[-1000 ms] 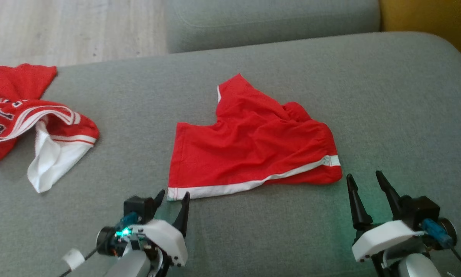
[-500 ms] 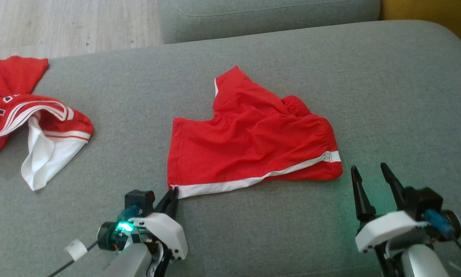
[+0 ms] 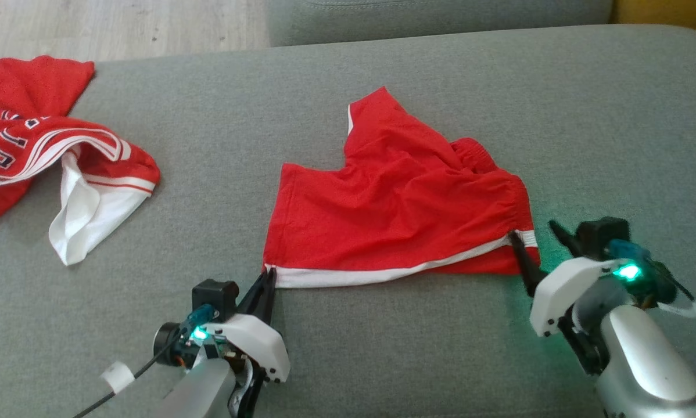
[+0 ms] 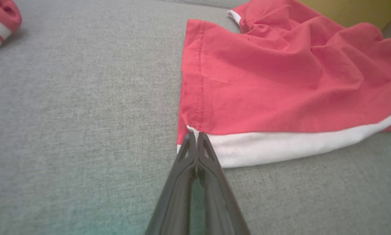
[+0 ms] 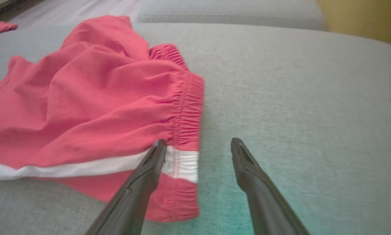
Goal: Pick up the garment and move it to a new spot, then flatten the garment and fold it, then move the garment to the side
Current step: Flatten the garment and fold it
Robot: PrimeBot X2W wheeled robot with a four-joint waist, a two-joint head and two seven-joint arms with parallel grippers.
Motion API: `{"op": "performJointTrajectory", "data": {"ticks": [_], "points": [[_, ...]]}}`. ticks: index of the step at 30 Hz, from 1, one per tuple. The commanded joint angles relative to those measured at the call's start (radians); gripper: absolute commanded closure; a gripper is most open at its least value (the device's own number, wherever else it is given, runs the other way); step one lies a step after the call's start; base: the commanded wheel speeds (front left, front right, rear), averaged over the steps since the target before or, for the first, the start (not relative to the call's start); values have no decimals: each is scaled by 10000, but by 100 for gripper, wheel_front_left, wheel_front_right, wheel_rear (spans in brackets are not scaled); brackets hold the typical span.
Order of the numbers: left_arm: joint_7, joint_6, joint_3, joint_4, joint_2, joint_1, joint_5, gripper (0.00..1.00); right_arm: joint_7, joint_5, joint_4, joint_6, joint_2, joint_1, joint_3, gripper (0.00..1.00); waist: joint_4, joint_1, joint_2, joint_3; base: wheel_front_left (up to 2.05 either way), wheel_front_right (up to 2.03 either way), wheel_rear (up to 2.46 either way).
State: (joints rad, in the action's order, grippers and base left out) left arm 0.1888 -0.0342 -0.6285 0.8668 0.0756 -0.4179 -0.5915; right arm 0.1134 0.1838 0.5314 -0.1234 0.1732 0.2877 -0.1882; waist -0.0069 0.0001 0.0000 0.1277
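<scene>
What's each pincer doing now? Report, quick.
Left pincer: shut on the red shorts' hem corner.
Right pincer: open at the shorts' waistband end, gripping nothing.

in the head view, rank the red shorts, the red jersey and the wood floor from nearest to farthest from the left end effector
1. red shorts: near left hem corner pinched in the left end effector.
2. red jersey: crumpled at the left on the sofa cushion.
3. wood floor: upper left, beyond the cushion's far edge.
</scene>
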Motion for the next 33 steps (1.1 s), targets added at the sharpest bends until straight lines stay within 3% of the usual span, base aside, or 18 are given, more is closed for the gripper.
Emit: {"op": "performJointTrajectory", "data": {"ticks": [1, 6, 7, 9, 12, 14, 24, 33], "points": [[137, 39, 216, -155, 90, -457, -29, 100, 112, 241, -210, -73, 175, 330, -390, 0, 32, -1, 0, 12, 0, 0, 0], [225, 28, 153, -178, 57, -488, -36, 100, 754, 1532, -87, -73, 832, 658, -1670, 0, 125, -1, 0, 9, 0, 0, 0], [243, 33, 148, -183, 54, -490, -39, 100, 759, 1747, -127, -73, 937, 693, -1832, 10, 133, -1, 0, 4, 0, 0, 0], [282, 45, 147, -188, 56, -487, -49, 100, 660, 2073, -232, -73, 1134, 758, -2090, 51, 136, -1, 0, -2, 0, 0, 0], [332, 61, 157, -192, 82, -477, -68, 100, 499, 2326, -302, -73, 1308, 834, -2299, 75, 121, -1, 0, -17, 0, 0, 0], [363, 74, 167, -197, 104, -471, -81, 100, 460, 2537, -328, -73, 1343, 862, -2454, 100, 106, -1, 0, -25, 0, 0, 0], [657, 183, 500, -1024, 388, -511, -59, 100, -885, 2931, -814, -73, 1468, 1216, -2695, 100, 55, -1, 0, -641, 0, 0, 0], [718, 470, 1485, -4718, 1305, -445, 65, 100, -1405, 2781, -3177, -73, 1943, 1030, -1860, 100, -4, -1, 0, -1929, 0, 0, 0]]}}
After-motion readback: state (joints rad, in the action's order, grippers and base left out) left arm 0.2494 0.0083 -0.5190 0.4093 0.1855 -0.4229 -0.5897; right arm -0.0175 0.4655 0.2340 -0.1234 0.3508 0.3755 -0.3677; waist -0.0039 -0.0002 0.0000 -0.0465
